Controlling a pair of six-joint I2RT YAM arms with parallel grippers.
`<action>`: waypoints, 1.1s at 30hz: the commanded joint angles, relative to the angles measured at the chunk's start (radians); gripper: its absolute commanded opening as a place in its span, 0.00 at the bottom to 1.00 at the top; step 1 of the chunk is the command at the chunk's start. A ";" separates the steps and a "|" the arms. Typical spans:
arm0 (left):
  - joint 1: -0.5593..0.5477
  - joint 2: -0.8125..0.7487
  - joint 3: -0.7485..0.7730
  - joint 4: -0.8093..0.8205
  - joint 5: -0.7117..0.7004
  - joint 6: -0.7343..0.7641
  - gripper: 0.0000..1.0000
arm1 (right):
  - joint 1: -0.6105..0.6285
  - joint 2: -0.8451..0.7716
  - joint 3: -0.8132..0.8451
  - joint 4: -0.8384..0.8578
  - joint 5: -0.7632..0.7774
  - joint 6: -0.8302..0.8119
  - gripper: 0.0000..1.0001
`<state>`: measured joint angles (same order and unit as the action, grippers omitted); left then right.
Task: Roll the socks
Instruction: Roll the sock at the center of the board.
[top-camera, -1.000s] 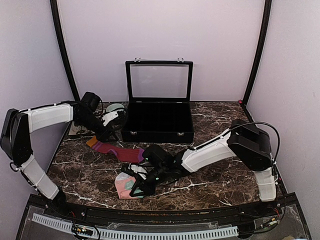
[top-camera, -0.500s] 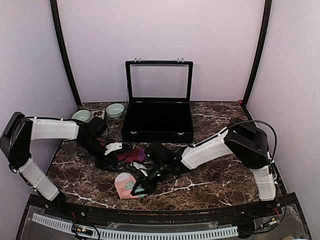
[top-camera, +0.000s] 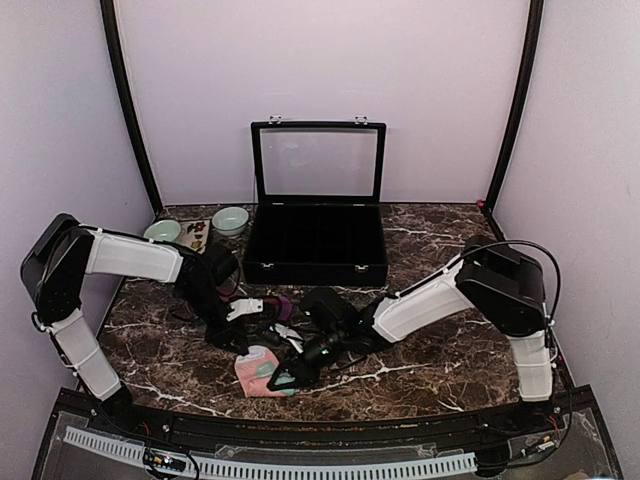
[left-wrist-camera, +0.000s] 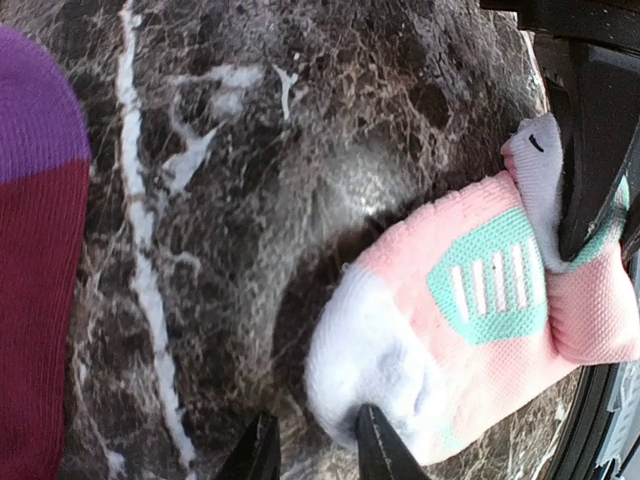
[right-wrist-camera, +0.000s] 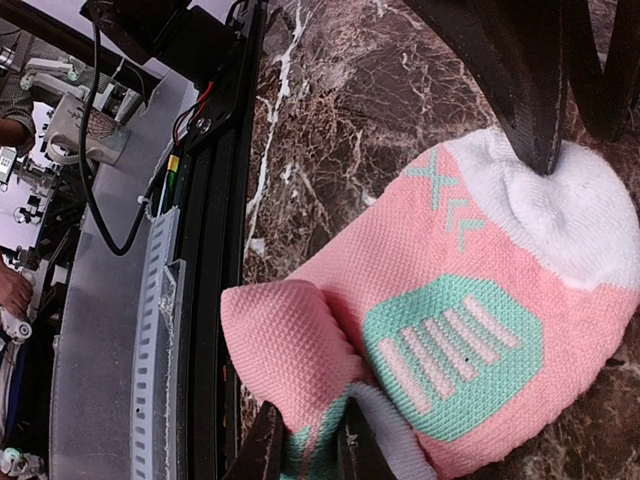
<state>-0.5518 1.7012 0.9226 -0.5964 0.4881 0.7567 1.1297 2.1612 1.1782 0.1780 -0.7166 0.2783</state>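
My left arm has come down over the dark marble counter (top-camera: 430, 370), past the maroon fabric sock (left-wrist-camera: 35, 300) with the purple toe, to the folded salmon-pink knit sock (right-wrist-camera: 440, 330) with mint and white patches, by the front edge. The left gripper (left-wrist-camera: 318, 452) stands narrowly parted at the pink sock's white toe. The right gripper (right-wrist-camera: 305, 445) pinches its cuff.

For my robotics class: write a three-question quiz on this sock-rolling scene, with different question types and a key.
1. True or false: the lid of the black case stands open.
2. The right hand pinches the pink sock at: A the end away from its white toe; B its white toe; C nowhere.
3. What colour is the toe of the maroon sock?
Key: 1 true; 2 A; 3 purple.
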 joint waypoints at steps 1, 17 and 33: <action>-0.055 0.054 0.026 0.014 -0.041 -0.031 0.29 | -0.009 0.165 -0.214 -0.490 0.303 0.065 0.09; -0.193 0.361 0.412 -0.043 -0.081 -0.044 0.25 | 0.010 0.083 -0.287 -0.428 0.544 0.186 0.09; -0.159 0.334 0.491 -0.086 -0.098 -0.061 0.40 | 0.042 0.229 -0.166 -0.621 0.662 0.186 0.09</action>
<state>-0.7422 2.0548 1.4071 -0.6308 0.4423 0.7227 1.1812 2.1025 1.1370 0.2073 -0.3725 0.4725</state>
